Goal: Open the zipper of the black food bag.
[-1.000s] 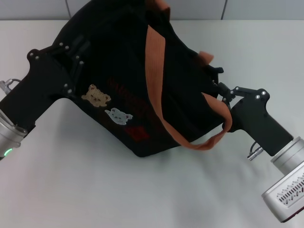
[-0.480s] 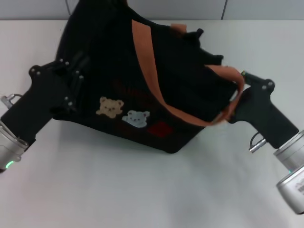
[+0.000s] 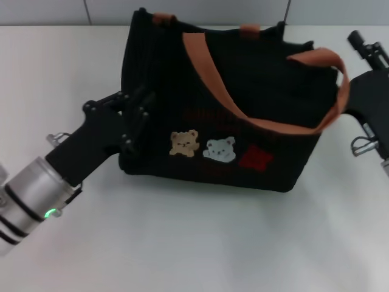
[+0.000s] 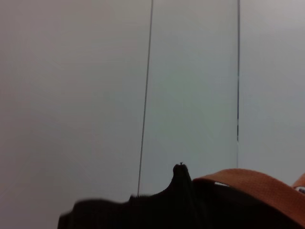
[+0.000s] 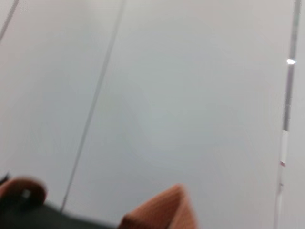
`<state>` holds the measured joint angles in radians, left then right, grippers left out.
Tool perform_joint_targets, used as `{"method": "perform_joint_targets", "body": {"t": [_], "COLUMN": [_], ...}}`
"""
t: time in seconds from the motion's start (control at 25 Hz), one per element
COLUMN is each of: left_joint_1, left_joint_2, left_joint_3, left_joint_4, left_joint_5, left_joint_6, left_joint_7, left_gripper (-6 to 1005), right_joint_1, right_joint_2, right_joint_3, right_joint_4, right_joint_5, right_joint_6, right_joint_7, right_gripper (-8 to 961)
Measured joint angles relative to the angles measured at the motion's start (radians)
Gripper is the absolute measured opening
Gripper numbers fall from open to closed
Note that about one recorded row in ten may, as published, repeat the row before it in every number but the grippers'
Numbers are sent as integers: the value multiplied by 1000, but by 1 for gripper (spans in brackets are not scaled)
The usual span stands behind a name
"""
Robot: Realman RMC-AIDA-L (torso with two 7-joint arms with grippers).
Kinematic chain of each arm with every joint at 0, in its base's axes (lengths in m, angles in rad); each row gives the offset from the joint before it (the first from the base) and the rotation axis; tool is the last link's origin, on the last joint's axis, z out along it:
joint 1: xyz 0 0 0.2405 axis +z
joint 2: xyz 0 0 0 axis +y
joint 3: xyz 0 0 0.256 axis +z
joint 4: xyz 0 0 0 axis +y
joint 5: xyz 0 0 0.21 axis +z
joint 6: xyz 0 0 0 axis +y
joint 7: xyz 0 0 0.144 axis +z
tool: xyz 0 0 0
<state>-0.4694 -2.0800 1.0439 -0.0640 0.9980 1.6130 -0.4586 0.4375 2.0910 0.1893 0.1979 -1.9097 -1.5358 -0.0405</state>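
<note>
Pincer, left: pressed against the left end of the black food bag; fingers look clamped onto the fabric there, bracing it.

Pincer, right: at the far right edge of my head view, just beside the bag's right end, apart from it. It stands open; just how wide I cannot tell.

Bag: upright on the white tabletop, long side facing me, bear patches and red mark level. One orange-brown handle droops across the front.

Zipper: along the top edge at the back; I cannot make out the silvery pull.

Change since a second ago: bag was tilted and skewed, my right pincer close in at its right corner under the handle loop. Now it sits square, and my right pincer has drawn off to the side.

Judgement: squaring looks done; top edge is presented; zipper apparently not yet opened.
</note>
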Motion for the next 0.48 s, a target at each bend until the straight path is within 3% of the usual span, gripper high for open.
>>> {"method": "perform_joint_targets", "body": {"t": [0.08, 0.2, 0.32, 0.48], "left_joint_1": [-39, -35, 6, 99], "left_joint_2": [0, 0, 1, 7], "left_joint_3": [-27, -74, -108, -116], "left_joint_4": [-54, -55, -21, 86], "left_joint_5": [3, 5, 4, 4], "left_joint_6": [-25, -17, 30, 122], "left_joint_7": [-6, -42, -86, -149], "left_gripper": [107, 145, 242, 401], "right_joint_1": [-3, -8, -12, -14], "right_joint_2": [-1, -2, -3, -6], "right_joint_3": [34, 84, 140, 178], "right_joint_4": [-12, -37, -65, -106], "right_joint_5": [0, 0, 0, -1], "right_joint_6": [-7, -17, -20, -24], "right_joint_7": [67, 173, 283, 432], "right_gripper": [567, 621, 674, 673]}}
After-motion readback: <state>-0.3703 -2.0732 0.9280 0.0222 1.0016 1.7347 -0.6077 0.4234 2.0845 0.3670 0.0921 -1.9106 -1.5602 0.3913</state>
